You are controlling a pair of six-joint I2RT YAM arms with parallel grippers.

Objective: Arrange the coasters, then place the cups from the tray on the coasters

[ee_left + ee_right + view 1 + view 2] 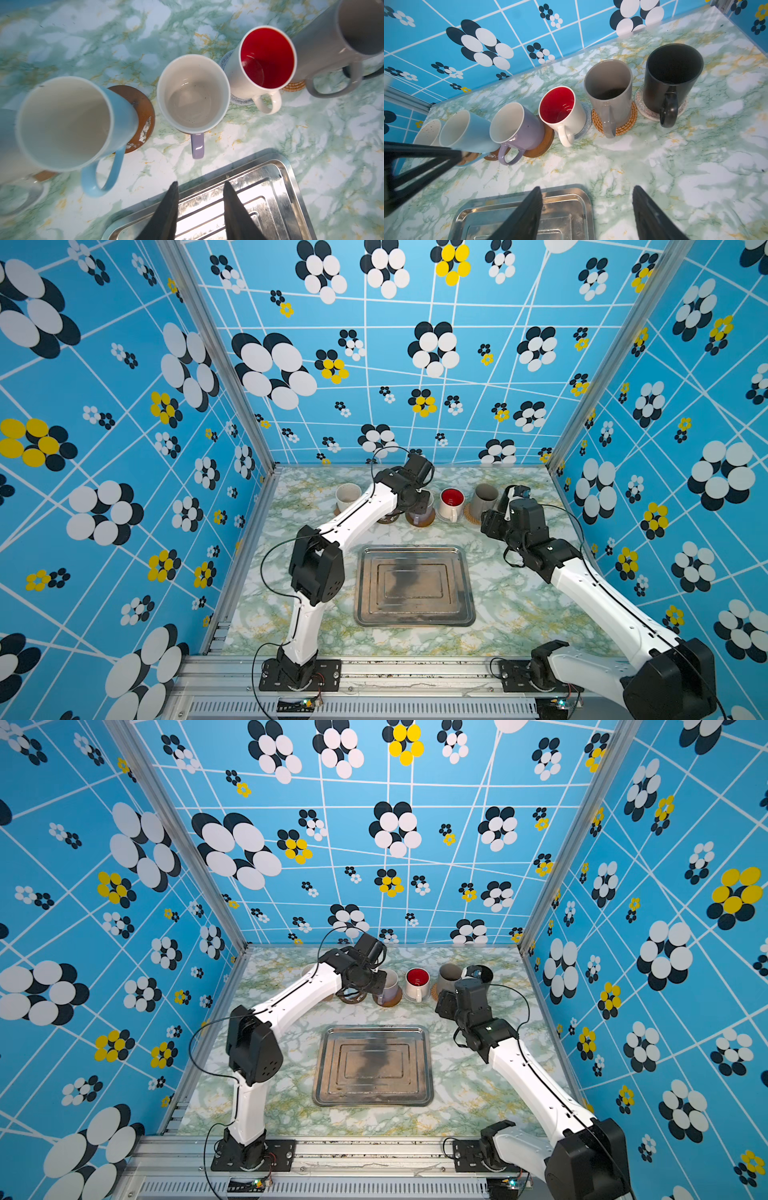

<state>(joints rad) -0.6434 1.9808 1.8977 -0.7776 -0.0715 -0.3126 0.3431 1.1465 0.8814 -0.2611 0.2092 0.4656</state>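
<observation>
The left gripper (201,188) is held partly open and empty over the lilac cup (192,93), its arm bent at the elbow. The right gripper (586,193) is held wide open and empty near the black cup (672,83), arm bent too. All six cups are set on coasters (623,126) along the table's (519,605) back edge. The tray (415,620) is seen mid-table.

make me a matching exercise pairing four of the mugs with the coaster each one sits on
Mugs:
1. black mug
2. grey mug
3. white mug with red inside
4. lilac mug

Coasters:
A. tan rattan coaster
B. brown wooden disc
C. white patterned coaster
D. grey-blue woven coaster

Pairs: 1-C, 2-A, 3-D, 4-B
</observation>
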